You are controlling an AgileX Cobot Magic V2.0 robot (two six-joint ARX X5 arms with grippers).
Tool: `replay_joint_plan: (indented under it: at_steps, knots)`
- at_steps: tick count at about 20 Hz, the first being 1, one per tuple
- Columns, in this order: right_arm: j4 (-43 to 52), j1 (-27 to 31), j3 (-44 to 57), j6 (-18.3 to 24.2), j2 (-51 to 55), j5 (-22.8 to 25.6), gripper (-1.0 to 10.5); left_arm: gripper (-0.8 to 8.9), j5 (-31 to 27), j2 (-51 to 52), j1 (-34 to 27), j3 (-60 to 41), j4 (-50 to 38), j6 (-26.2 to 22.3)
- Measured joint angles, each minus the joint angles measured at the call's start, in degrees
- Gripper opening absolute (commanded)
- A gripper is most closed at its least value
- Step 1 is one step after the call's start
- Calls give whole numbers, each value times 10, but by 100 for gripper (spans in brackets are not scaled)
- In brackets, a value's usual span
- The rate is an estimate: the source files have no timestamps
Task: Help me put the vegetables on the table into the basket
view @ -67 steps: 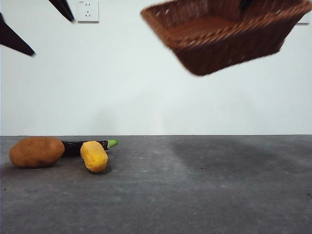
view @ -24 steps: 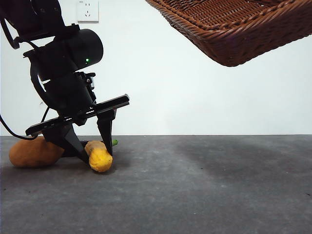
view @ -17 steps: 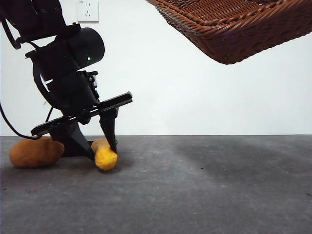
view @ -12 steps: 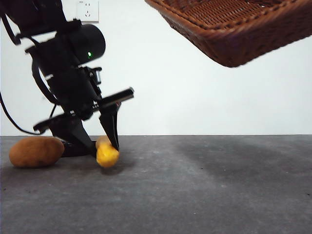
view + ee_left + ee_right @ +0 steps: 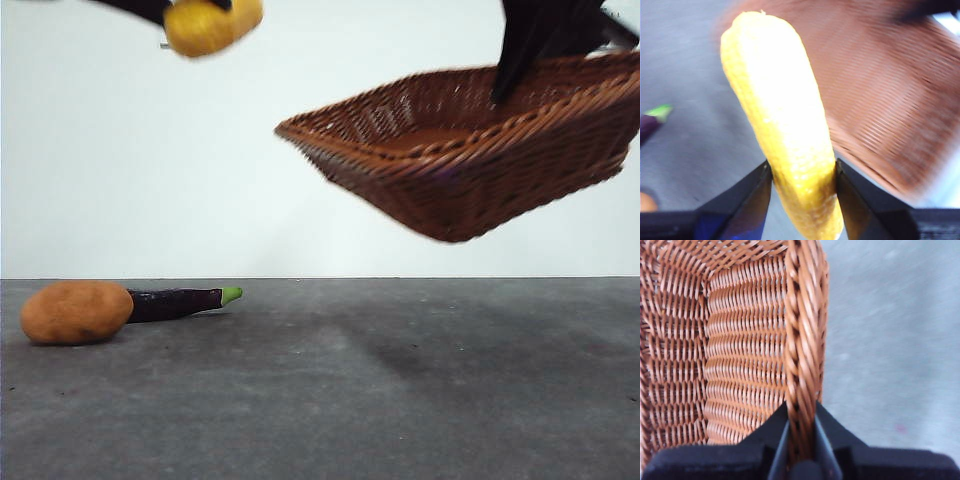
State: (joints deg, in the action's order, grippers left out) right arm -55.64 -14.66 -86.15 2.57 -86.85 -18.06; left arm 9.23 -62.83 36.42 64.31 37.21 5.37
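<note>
Lifted off the desk [image 5: 400, 400] since half a second ago, the yellow one [image 5: 205, 25] now hangs at the front view's top edge, left of the basket [image 5: 450, 170], which has come lower and tilts in the air, an arm on its far rim. Potato [image 5: 75, 312] and eggplant [image 5: 175, 303] lie touching on the desk, far left.

Left wrist view: the left hand [image 5: 802, 192] pinches the yellow one [image 5: 782, 125] near one end, a jaw on each side. The basket [image 5: 880, 100] shows blurred beyond it, the eggplant's green stem [image 5: 659, 112] at one edge.

Right wrist view: the right hand [image 5: 801, 432] is pressed on the basket's braided rim [image 5: 802, 340], one jaw inside and one outside, with grey desk [image 5: 890, 340] beyond.
</note>
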Motion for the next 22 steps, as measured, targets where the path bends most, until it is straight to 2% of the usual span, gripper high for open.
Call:
replay_joint_plan:
  at_steps: [2,6,10,12,15,17,18,20,21,22]
  knots:
    - [4,-14,0,-3,-20,-4,-12,-6,0,2,47,0,23,-35]
    - [8,-76,0,-6,-43,-7,-12,-7,2,-42,127,0,-10,-100]
    - [8,-120,0,-6,-53,-9,-12,-7,2,-134,138,0,-8,-172]
    - [7,-124,0,-6,-53,-9,-12,-7,21,-167,140,0,-11,-201]
    - [7,-123,0,-7,-53,-8,-12,-6,71,-194,141,0,-44,-219]
    - [7,-123,0,-7,-53,-8,-12,11,75,-199,147,0,-48,-223]
    - [8,-123,0,-7,-53,-8,-12,111,76,-200,148,0,-47,-225]
    - [9,-123,0,-7,-53,-8,-12,447,76,-200,148,0,-37,-228]
    - [11,-123,0,-7,-53,-8,-12,496,75,-200,148,0,-28,-229]
    - [11,-123,0,-7,-53,-8,-12,500,75,-200,148,0,-26,-229]
